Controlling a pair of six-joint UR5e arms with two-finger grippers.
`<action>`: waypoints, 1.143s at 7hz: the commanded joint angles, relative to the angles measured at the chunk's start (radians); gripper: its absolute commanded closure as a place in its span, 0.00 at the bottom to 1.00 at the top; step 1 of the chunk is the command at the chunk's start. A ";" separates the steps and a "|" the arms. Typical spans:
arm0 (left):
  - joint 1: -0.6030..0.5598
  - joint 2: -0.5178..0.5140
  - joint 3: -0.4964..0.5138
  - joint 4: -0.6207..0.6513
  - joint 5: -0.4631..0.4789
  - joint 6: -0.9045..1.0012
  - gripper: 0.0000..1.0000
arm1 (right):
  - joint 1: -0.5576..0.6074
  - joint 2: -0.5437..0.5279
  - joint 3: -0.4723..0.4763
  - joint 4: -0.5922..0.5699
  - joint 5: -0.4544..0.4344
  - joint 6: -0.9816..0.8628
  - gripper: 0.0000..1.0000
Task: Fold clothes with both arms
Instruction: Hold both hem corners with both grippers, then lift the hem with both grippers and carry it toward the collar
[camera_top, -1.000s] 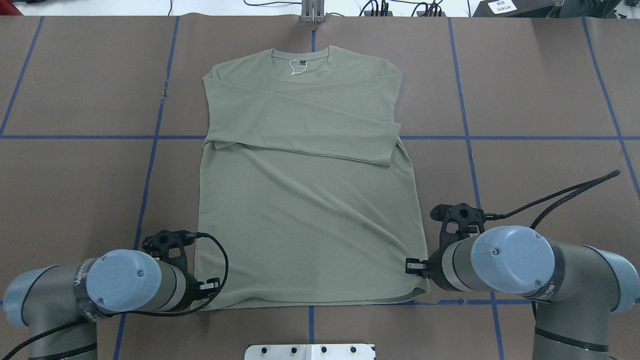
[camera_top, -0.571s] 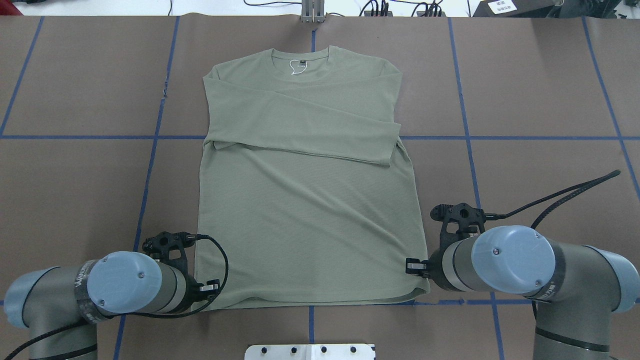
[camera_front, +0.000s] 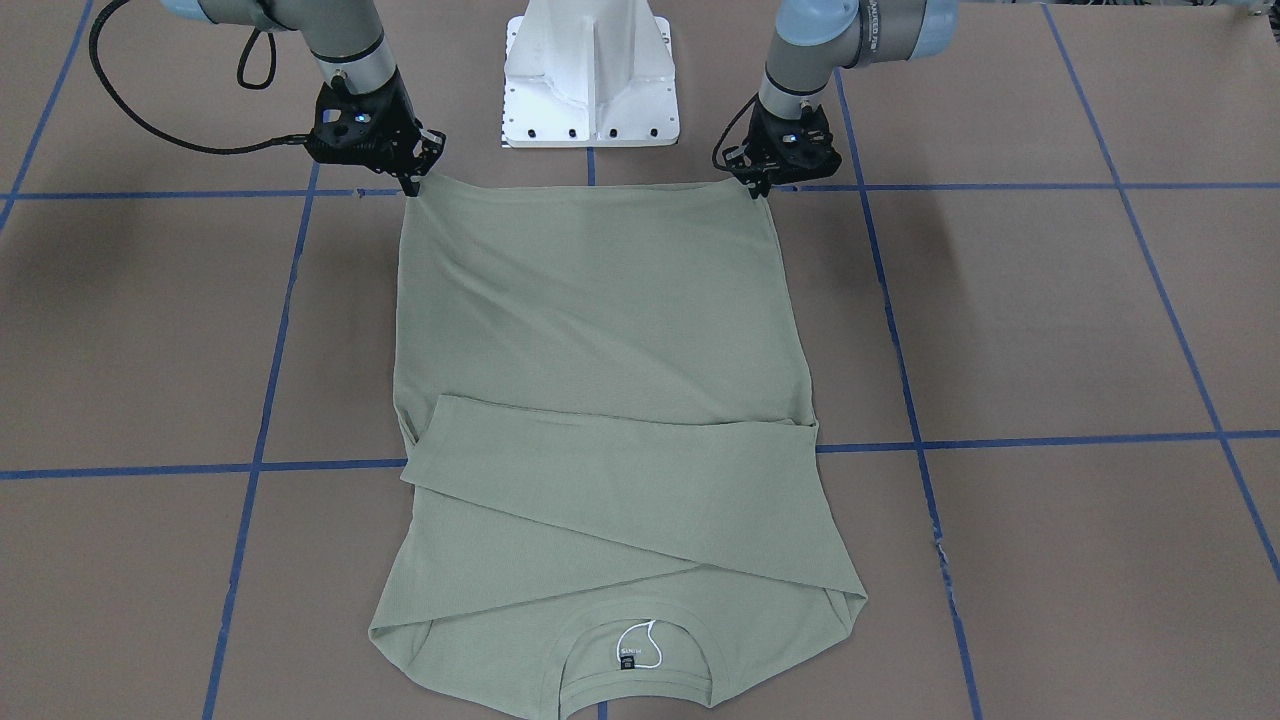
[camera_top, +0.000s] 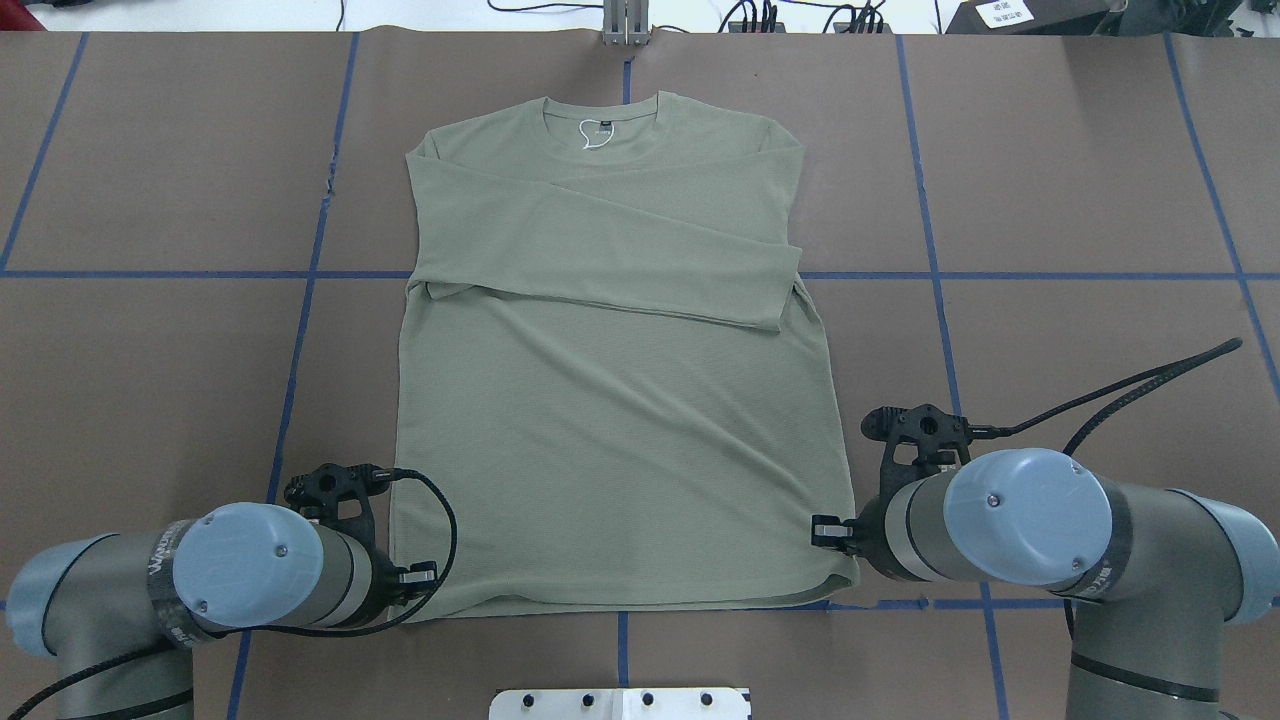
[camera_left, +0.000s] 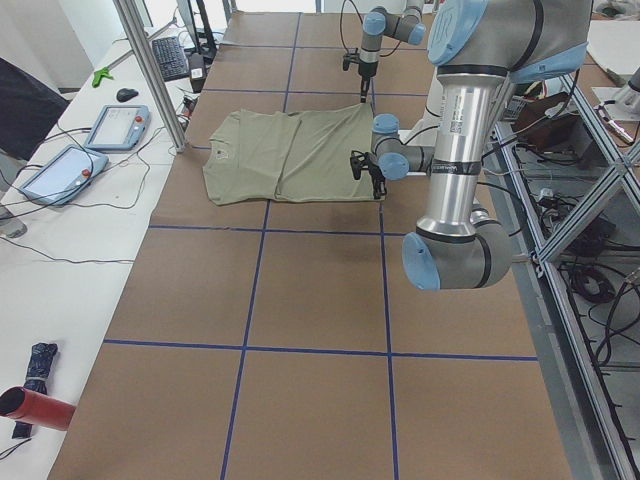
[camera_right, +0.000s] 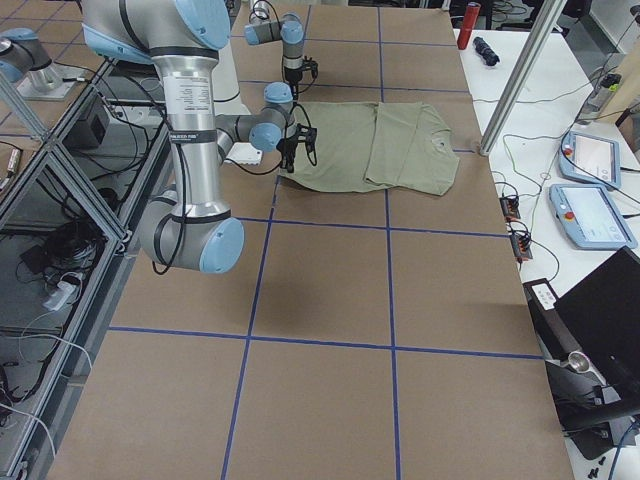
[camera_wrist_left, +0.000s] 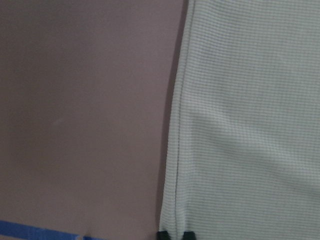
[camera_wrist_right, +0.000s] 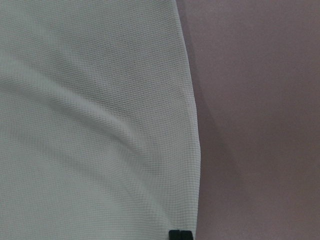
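Desk (camera_top: 1050, 200), read as a clock face from the overhead view: brown covering marked with a blue tape grid (camera_top: 930, 275). It carries the shirt (camera_top: 610, 430) at its centre.

Shirt: lies flat, collar (camera_top: 603, 105) at 12 o'clock and hem (camera_top: 620, 600) at 6 o'clock. Both sleeves (camera_top: 600, 250) are folded across the chest.

Left arm (camera_top: 240, 570) comes down on the hem corner at 7 o'clock, and right arm (camera_top: 1030, 520) on the hem corner at 5 o'clock.

Left claw (camera_front: 757, 188): closed to a narrow gap, with the shirt's side seam pinched between the fingertips (camera_wrist_left: 162, 234).

Right claw (camera_front: 412, 183): tips pressed together on the fabric edge at its corner.

Risks, as judged:
1. Both bites sit at the very edge of the cloth. A quick lift could pull a corner free and drop that side.
2. Either claw may hold only the top layer, so the back panel would trail and crease.
3. Unequal lift or travel toward 12 o'clock would skew the fold line.
4. Dragging the hem low across the chest could disturb the folded sleeves.
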 joint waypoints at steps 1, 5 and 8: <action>-0.002 -0.003 -0.012 0.002 -0.001 -0.002 1.00 | 0.001 -0.001 0.010 0.000 0.004 0.000 1.00; -0.003 0.023 -0.196 0.136 -0.001 0.006 1.00 | 0.007 -0.036 0.105 -0.003 0.004 0.000 1.00; 0.076 0.031 -0.365 0.241 -0.004 0.000 1.00 | -0.042 -0.117 0.206 -0.003 0.045 0.006 1.00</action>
